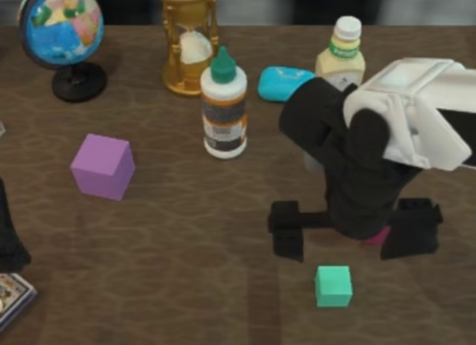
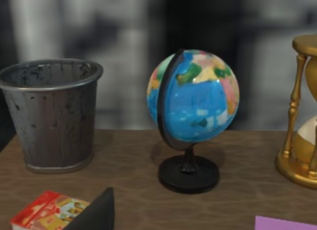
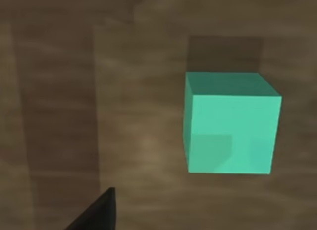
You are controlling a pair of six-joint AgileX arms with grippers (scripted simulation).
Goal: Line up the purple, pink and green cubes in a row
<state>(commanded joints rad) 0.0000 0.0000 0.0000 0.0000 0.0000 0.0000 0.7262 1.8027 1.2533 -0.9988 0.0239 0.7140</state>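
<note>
3 cubes, 1 purple [image 1: 103, 166], 1 green [image 1: 332, 285], 1 pink [image 1: 376, 238]

Table [image 1: 186, 233]: brown wood-grain surface, low sheen. Purple cube [image 1: 103, 166] and green cube [image 1: 333, 286]: plain, matt, smooth faces. Globe [image 2: 193, 95]: glossy, on a black smooth stand. Hourglass [image 1: 186, 40]: gold, polished, metallic in look. Bin [image 2: 49, 113]: grey metal, scuffed and spotted, dull. Two bottles [image 1: 224, 111] [image 1: 341, 56]: smooth plastic, paper-like labels. Soap bar [image 1: 283, 82]: turquoise, smooth, slight shine. Right gripper [image 1: 357, 237]: black, matt, under a white smooth casing.
</note>
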